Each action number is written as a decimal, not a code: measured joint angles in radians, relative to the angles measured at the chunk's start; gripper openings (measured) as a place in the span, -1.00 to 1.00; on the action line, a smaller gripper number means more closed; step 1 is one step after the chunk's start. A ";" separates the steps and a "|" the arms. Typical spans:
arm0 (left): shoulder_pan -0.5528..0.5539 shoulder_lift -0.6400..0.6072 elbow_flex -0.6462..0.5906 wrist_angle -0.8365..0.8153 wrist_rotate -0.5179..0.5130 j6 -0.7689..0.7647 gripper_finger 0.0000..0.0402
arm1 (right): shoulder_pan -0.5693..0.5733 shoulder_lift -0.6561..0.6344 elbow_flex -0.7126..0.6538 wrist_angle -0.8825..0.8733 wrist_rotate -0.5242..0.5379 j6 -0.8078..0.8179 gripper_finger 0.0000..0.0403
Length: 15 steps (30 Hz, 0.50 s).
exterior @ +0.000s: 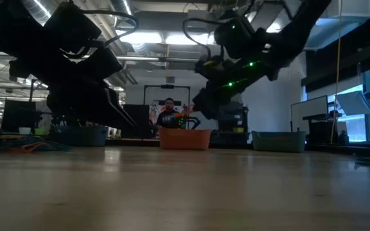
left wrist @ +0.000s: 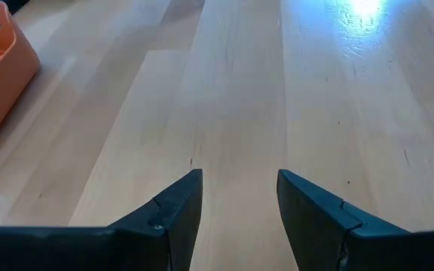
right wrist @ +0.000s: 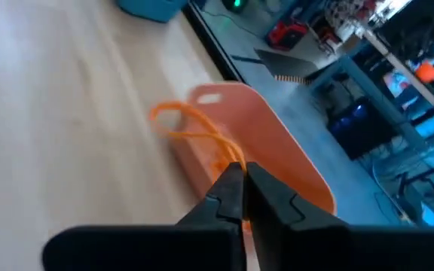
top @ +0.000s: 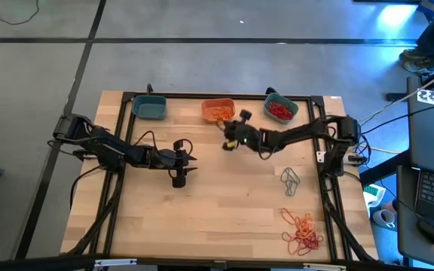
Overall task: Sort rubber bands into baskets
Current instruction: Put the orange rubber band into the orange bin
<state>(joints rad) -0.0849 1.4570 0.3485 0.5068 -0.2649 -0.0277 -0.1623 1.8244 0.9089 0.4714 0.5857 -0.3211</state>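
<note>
We have the right gripper (right wrist: 243, 177) pinched closed on an orange rubber band (right wrist: 194, 132), its loop dangling just beside the orange basket (top: 218, 110) at the top centre of the high view. The teal basket holding red bands (top: 281, 110) sits to its right, the other teal basket (top: 149, 108) to its left. Loose orange bands (top: 302, 232) lie at lower right, grey-teal ones (top: 290, 179) above them. The left gripper (left wrist: 236, 199) waits with fingers apart over bare wood at centre left. We judge the band light, limp and stretchy, likely to cling or snag; pinching a single strand suits it.
</note>
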 joint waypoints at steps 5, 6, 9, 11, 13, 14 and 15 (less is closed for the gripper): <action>0.000 0.000 0.000 0.005 0.000 0.000 -0.15 | -0.113 0.000 0.000 0.003 -0.112 0.054 -0.95; 0.000 0.000 0.000 0.005 0.000 0.000 -0.15 | -0.135 0.000 0.000 0.002 -0.156 0.065 -0.95; 0.000 0.000 0.000 0.005 0.000 0.000 -0.15 | -0.191 0.004 0.000 0.000 -0.301 0.079 -0.93; 0.000 0.000 0.000 0.005 0.000 0.001 -0.15 | -0.220 0.008 0.000 -0.005 -0.348 0.109 -0.91; 0.000 0.000 0.000 0.005 0.000 0.001 -0.15 | -0.241 0.008 0.000 -0.002 -0.352 0.162 -0.87; 0.000 0.000 0.000 0.005 0.000 0.001 -0.15 | -0.251 0.008 0.000 0.000 -0.352 0.186 -0.84; 0.000 0.000 0.000 0.005 0.000 0.001 -0.15 | -0.259 0.009 0.000 -0.002 -0.352 0.200 -0.81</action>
<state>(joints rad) -0.0845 1.4570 0.3485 0.5121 -0.2653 -0.0269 -0.4212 1.8335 0.9089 0.4691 0.2333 -0.1207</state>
